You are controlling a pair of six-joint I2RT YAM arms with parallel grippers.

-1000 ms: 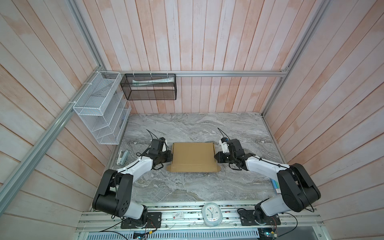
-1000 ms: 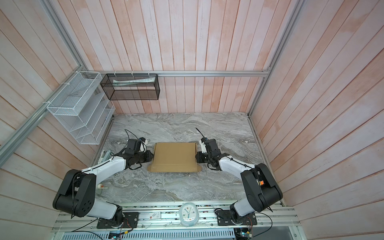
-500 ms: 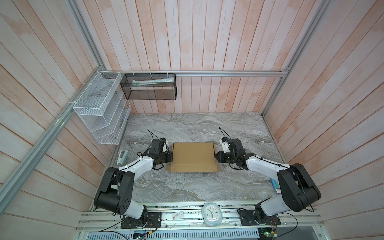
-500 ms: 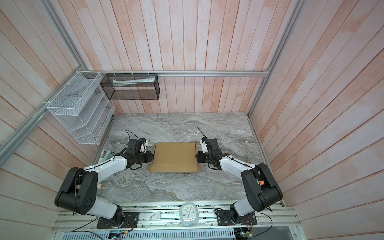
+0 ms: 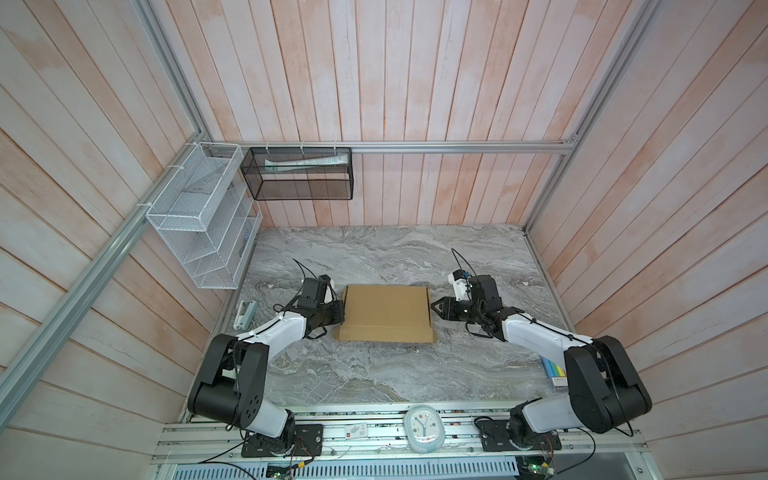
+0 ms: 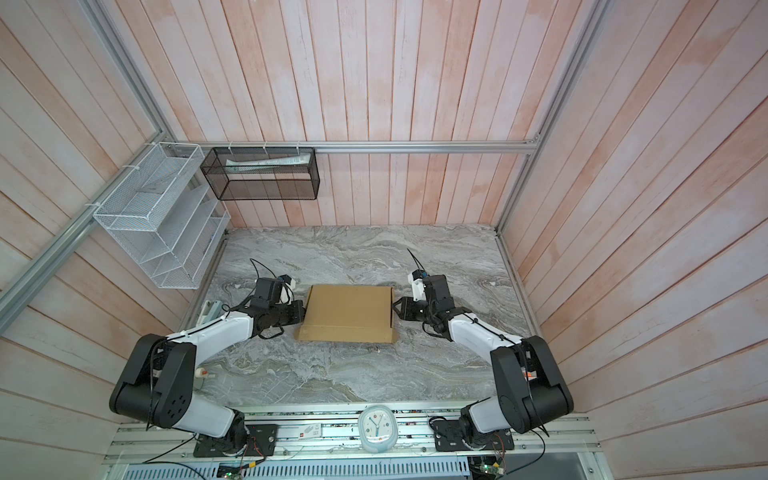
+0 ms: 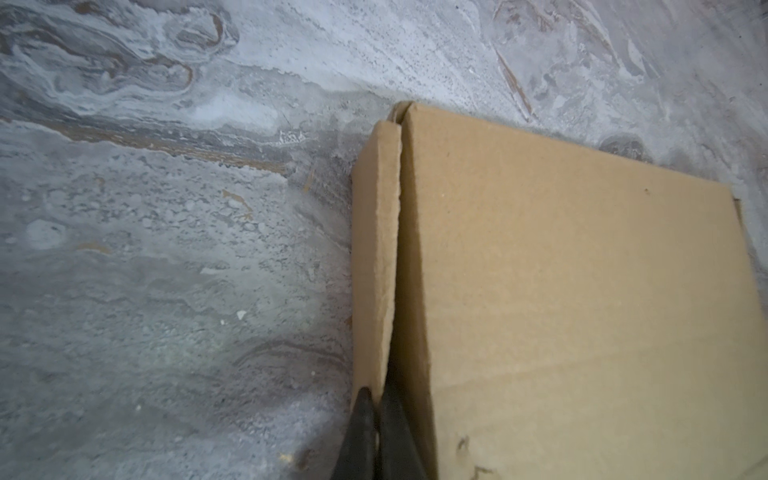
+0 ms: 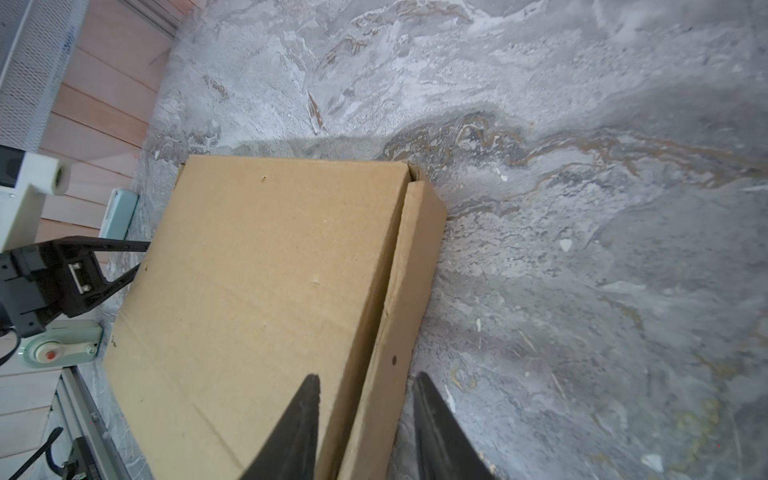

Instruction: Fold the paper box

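**A:** Both top views first. Where is the paper box (image 5: 386, 311)?

**B:** It lies closed, about the middle of the bench (image 5: 374, 374), square to the front edge. The left hand (image 5: 338, 316) meets the side facing the bench's left edge. The right hand (image 5: 436, 308) stands just off the opposite side.

**A:** Why one on each side?

**B:** I judge they are seating the side walls and bracing the box so it cannot slide towards either edge.

**A:** And the left wrist view?

**B:** The left hand's (image 7: 376, 395) fingers are pressed together. The lower end of the side wall (image 7: 376, 249) runs in between them, so it looks pinched. That is probably to hold the wall against the lid (image 7: 561, 291).

**A:** The right wrist view?

**B:** The right hand's (image 8: 368, 376) fingers are apart. They straddle the other side wall (image 8: 407, 291) without clamping it. The left hand (image 8: 137, 257) shows across the lid.

**A:** What differs from a second ago?

**B:** The box lies where it lay. The left fingers have closed and the right ones have spread.
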